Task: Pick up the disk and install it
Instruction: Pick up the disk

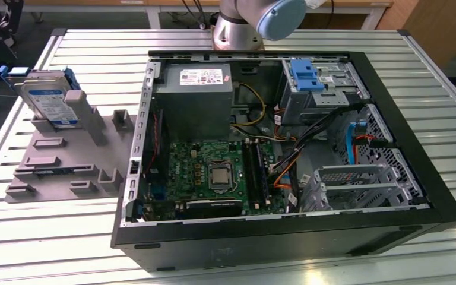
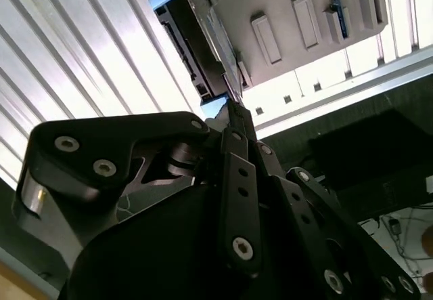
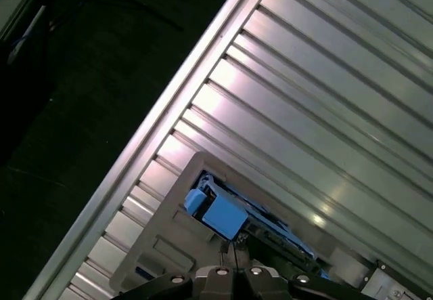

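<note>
I see the disk [image 1: 44, 98] outside the computer case [image 1: 291, 240], standing on edge in the grey slotted holder [image 1: 62, 160] at the exterior view's left, label facing outward and blue rails along its sides. The holder rests on the slatted metal table [image 1: 46, 237], just beside the case wall. In both wrist views the gripper [image 2: 231, 107] [image 3: 233, 247] hangs close over the disk [image 2: 203, 36] [image 3: 223, 215], its tips near the blue end of a rail. The claw looks clenched, tips meeting with nothing between them, and I cannot tell whether they touch the rail. Inside the open case a bare blue bracket [image 1: 303, 74] sits at the far corner, beside the big grey box [image 1: 192, 95]; the green board [image 1: 212, 172] lies below that.
</note>
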Controlling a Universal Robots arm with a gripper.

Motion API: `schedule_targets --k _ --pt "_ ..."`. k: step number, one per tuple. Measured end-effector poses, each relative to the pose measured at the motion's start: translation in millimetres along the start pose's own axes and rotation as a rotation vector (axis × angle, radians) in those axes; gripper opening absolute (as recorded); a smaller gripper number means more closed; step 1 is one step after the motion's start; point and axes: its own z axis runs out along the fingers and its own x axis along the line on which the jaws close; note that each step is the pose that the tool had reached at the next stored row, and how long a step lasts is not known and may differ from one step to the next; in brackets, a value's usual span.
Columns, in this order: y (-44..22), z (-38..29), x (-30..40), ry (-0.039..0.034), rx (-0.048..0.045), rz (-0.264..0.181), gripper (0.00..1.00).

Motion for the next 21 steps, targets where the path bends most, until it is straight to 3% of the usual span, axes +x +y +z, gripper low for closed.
schedule_targets --k 21 --pt "-0.1 5.6 0.1 0.0027 -0.0092 -0.382 0.11"
